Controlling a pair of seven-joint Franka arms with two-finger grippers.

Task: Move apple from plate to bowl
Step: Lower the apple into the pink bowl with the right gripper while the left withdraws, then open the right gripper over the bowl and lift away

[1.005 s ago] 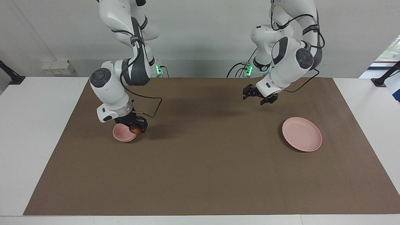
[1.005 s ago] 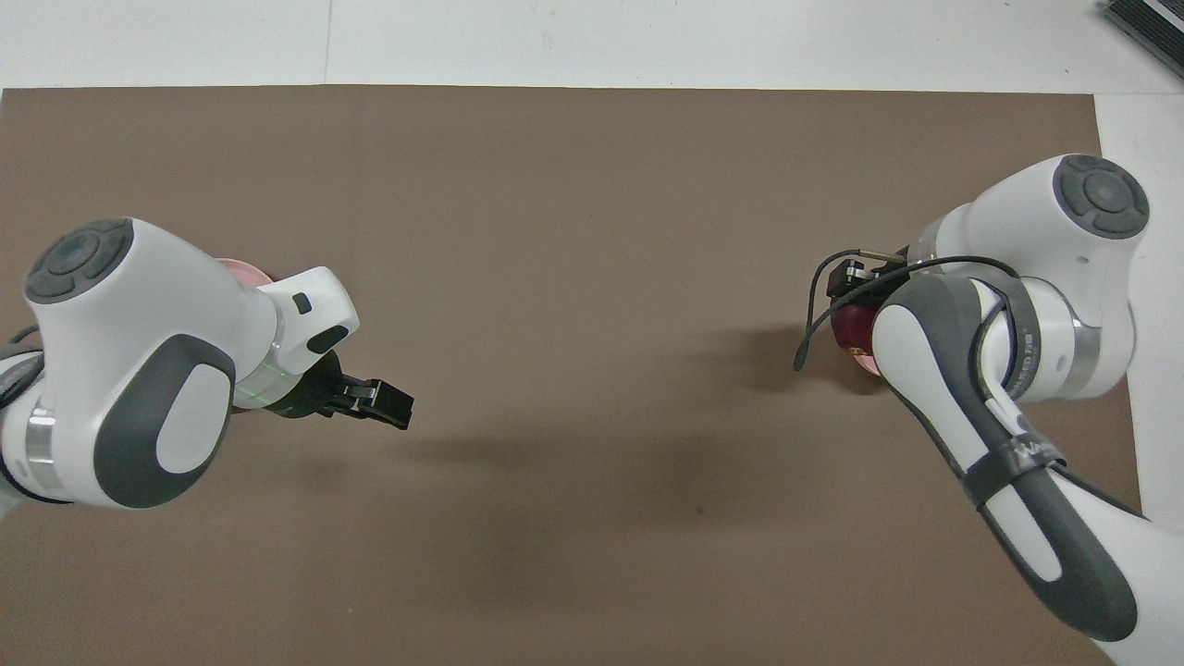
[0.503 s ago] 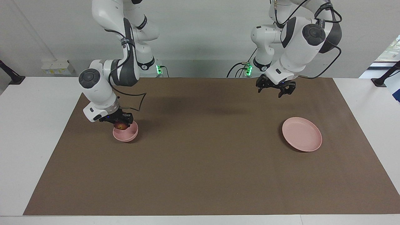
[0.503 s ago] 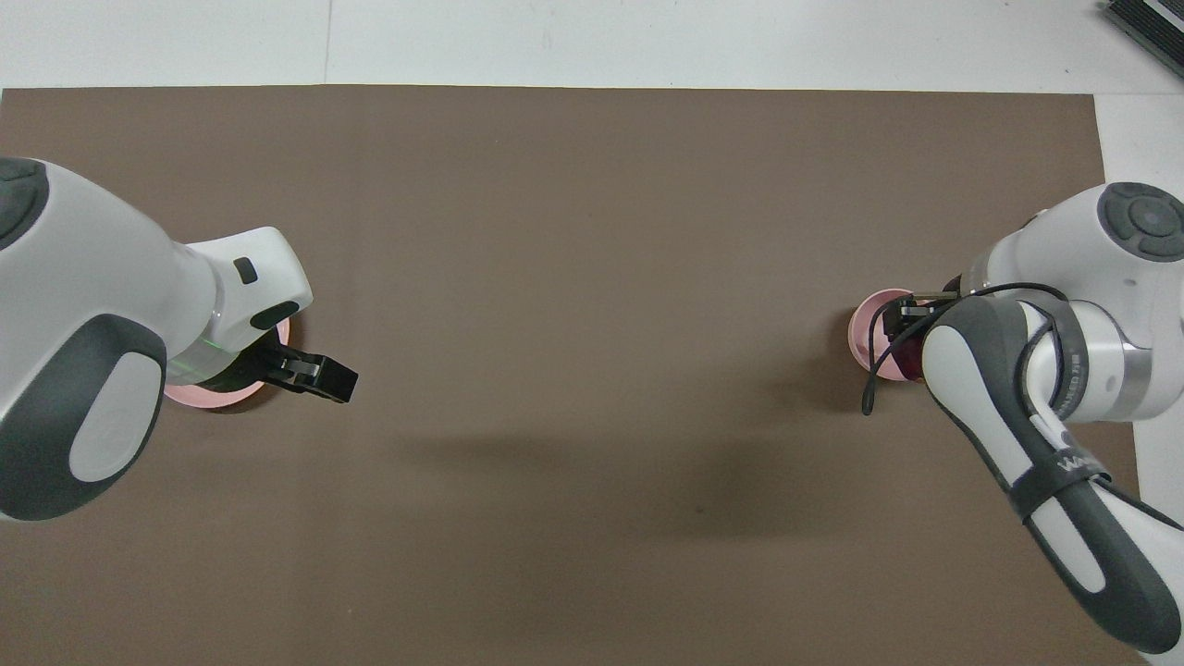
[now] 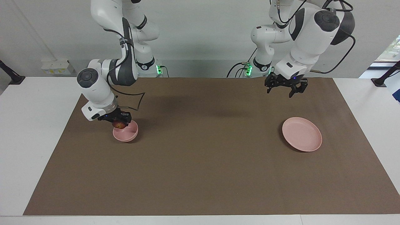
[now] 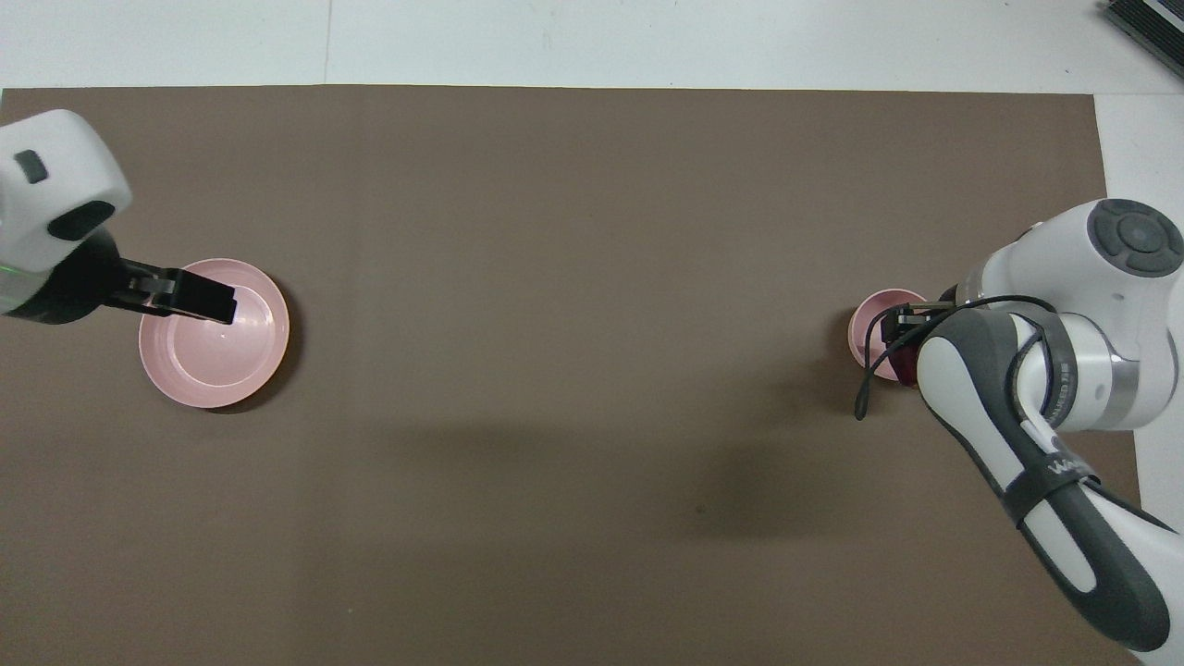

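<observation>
Since a second ago both arms have swung outward. Left gripper (image 5: 286,90) hangs fully open and empty above the counter near the plate (image 5: 302,134). Right gripper (image 5: 118,120) is clamped on the apple (image 5: 119,125), low over the bowl (image 5: 125,132), at the rim nearest the robots. Risk: released off-centre, the apple clips the rim, rolls out or tips the bowl.

A white desk (image 5: 37,131) carries a large brown mat (image 5: 206,162) that covers most of its top, leaving white margins at both ends. On the wall nearer the robots, toward the right arm's end, sits a small white box (image 5: 57,67). Two black clamp stands (image 5: 9,76) rest at the desk's corners, and small green lights (image 5: 159,69) glow by the mat's edge.
</observation>
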